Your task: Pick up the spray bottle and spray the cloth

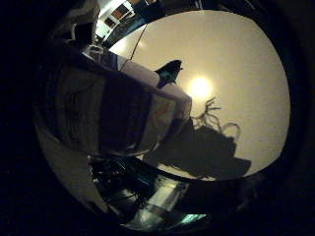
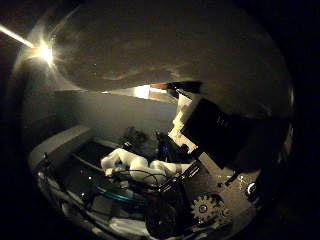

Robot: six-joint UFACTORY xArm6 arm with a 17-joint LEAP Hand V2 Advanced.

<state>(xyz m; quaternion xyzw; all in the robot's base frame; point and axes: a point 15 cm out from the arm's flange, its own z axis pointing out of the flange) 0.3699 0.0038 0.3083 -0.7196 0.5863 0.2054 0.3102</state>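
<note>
— Where is the bottle (image 1: pixel 118 113) now?

— It is very close to the palm. In the little finger side view it fills a large part of the picture: a pale body with a wide dark band around it. Its dark, teal-tinted nozzle (image 1: pixel 170 70) sticks out from the far end, over the surface (image 1: pixel 236 59).

— Is the bottle standing on the surface or lifted?

— I cannot say that for sure. The surface is pale and plain, and it carries a round bright glare (image 1: pixel 201 87) just beside the nozzle. A large dark shadow (image 1: pixel 206 152) lies on it next to the bottle, with thin curved lines at its edge.

— And the hand (image 2: pixel 220 190)? Does it grip?

— In the thumb side view I see its body with a small gear wheel, a black and white block above it, and white bent segments of another robot arm further away (image 2: pixel 135 165) reaching across the dark lower part. That view is very dark, and the bottle does not show clearly there. Whether the fingers are open or closed around the bottle I cannot tell.

— Anything else in that view?

— The surface again, and a strong lamp (image 2: pixel 44 52) shining at its edge.
</note>
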